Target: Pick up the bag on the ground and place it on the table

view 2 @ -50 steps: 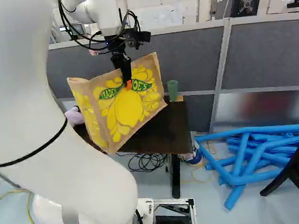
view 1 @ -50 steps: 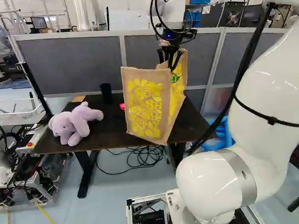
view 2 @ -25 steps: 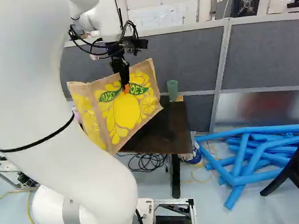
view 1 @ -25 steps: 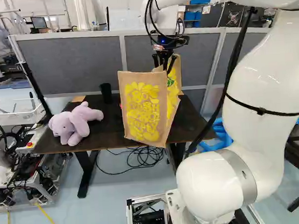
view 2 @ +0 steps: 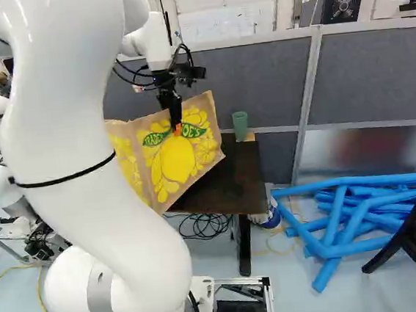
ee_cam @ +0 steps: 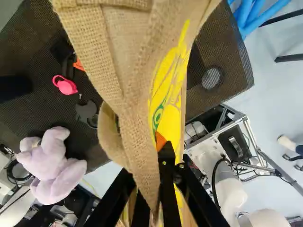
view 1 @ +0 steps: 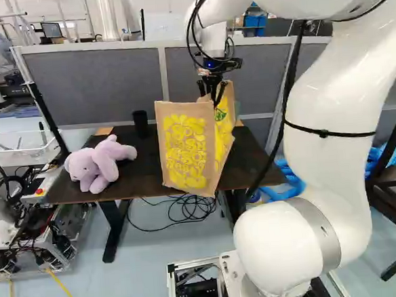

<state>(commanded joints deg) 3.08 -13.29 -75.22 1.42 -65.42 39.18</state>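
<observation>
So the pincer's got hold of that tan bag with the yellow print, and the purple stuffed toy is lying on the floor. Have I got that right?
Not quite: the purple stuffed toy is lying on the table, as the left base view shows. The pincer does have hold of the tan bag.

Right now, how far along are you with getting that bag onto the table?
The pickup looks done: the bag is up off the floor, its upper part pinched in the tool. The placing is in hand: its lower end overlaps the near edge of the table in the left base view, though I can't tell if it touches. What's left, probably, is settling it on top and letting go.
</observation>
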